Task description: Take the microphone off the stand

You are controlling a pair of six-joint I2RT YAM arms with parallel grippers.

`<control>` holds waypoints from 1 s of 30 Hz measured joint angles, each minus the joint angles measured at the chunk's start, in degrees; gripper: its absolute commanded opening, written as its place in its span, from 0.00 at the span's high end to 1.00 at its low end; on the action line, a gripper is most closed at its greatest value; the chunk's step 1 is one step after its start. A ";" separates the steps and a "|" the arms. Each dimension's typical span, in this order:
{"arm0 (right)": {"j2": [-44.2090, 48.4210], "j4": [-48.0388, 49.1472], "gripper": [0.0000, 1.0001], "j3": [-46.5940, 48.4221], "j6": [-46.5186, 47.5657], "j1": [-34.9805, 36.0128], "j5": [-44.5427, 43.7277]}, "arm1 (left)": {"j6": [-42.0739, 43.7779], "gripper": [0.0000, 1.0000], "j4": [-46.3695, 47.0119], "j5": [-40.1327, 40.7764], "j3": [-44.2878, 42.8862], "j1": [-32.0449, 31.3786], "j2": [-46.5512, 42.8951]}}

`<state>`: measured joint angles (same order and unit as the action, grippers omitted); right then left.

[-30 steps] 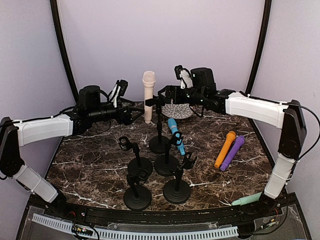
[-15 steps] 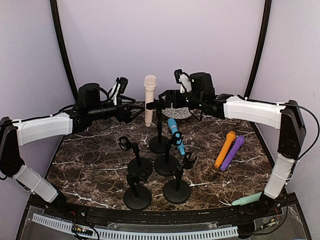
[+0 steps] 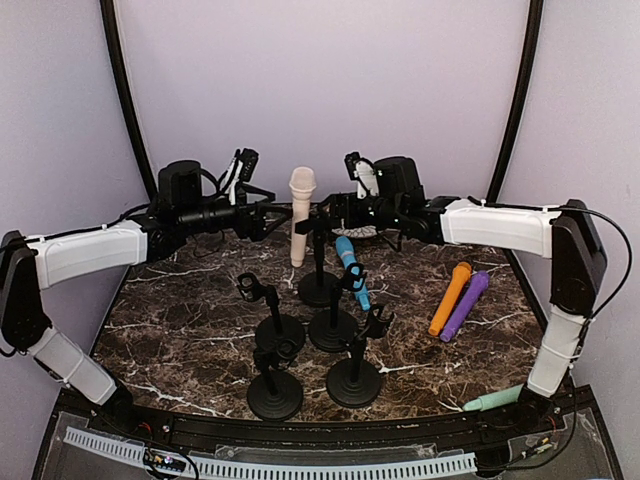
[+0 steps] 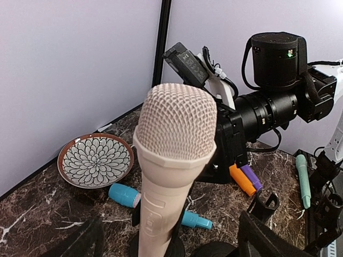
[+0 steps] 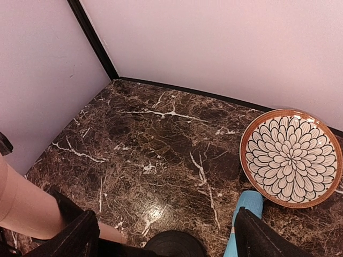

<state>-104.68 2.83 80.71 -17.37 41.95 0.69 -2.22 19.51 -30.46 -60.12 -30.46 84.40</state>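
Beige microphone (image 4: 174, 155) sits upright in stand (image 3: 318, 285), far edge centre. Left gripper (image 3: 274, 212) is spread wide, aimed at its body to grab. Right gripper (image 3: 323, 208) is wide too, beside stand top, probably to brace it.

We're inside a robot lab's test cell here. Plain lavender walls (image 3: 320, 80) close it in, and black poles (image 3: 125, 100) curve up the back corners. The left arm (image 3: 85, 255) and right arm (image 3: 500, 225) are bolted at the near edge of a marbled bench (image 3: 180, 310). A white cable track (image 3: 270, 465) lines the front, with microphone stands (image 3: 275, 395) and bright orange and purple microphones (image 3: 450, 297) set out on top.
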 measured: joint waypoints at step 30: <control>1.97 2.34 0.03 -4.92 10.93 -9.11 38.97 | 5.86 0.10 -1.55 -9.90 -12.13 0.00 14.12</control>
<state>-102.72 5.17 75.79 -6.44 32.84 39.66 3.64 17.96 -40.36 -72.25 -30.46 98.52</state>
